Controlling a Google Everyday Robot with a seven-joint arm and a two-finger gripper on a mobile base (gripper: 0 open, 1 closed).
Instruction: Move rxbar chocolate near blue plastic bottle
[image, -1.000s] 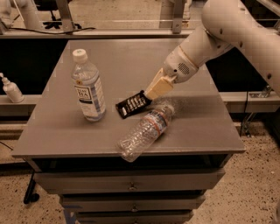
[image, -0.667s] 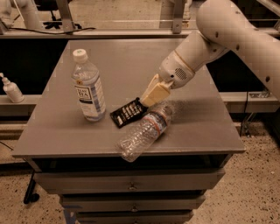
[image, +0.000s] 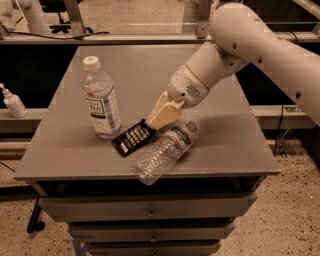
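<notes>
Since the earlier frame, the rxbar chocolate (image: 131, 139) and the gripper (image: 150, 124) are both shifting left and toward the front of the worktop (image: 60, 152), closing on the blue plastic bottle (image: 101, 101). I'm seeing the fingers sitting narrow, pinching the bar's upper right end as far as I can judge; the bar is travelling with them, so I'm reading it as held, not pushed. Bar is now lying just beside the bottle's base, lower right of it, a thin strip of worktop showing between them; I can't tell if its far end is resting on the surface or riding slightly above it. Bottle is standing upright, cap on, undisturbed.

The ribbed clear bottle (image: 165, 151) is lying on its side just right of the bar, its lower end hanging past the front edge, near the gripper but not in the way.

I'm judging the carry as nearly done: the bar is already getting near the target. What's remaining is letting go, setting it flat, and backing the arm (image: 235, 45) off without nudging either bottle.
</notes>
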